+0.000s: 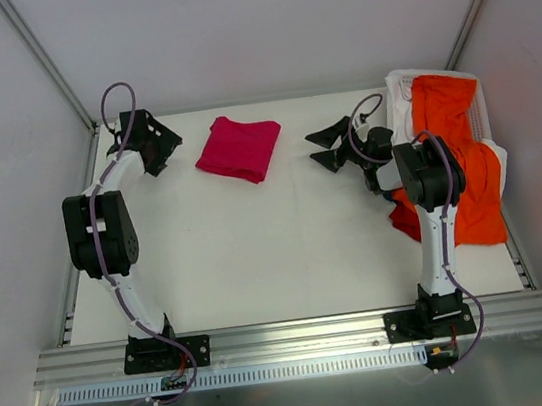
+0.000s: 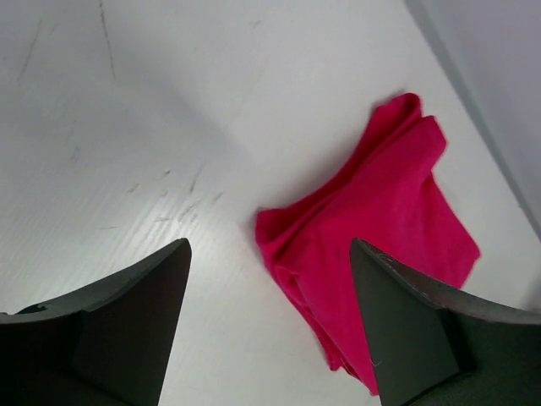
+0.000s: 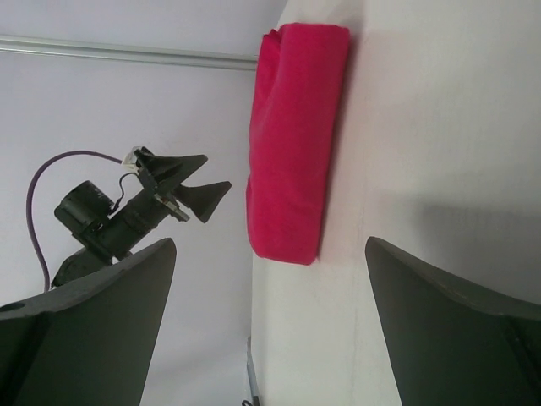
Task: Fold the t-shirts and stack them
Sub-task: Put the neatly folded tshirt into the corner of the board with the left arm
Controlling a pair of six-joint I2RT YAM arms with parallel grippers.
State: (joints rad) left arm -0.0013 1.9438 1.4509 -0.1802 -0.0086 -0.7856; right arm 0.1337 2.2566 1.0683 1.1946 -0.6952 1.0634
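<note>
My left gripper and right gripper are spread and empty, so I should grab the orange t-shirt by its edge.

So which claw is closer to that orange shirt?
Right. The right gripper hangs just beside the orange t-shirt, pointing away; the left gripper is across the table, past the crimson t-shirt.

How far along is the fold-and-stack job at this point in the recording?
Done: the crimson cloth t-shirt lies folded at the far side of the table. In hand: nothing; the left gripper and right gripper both show open, empty fingers. Left: the bright orange cloth t-shirt lies crumpled at the right edge, not yet folded or stacked.
</note>
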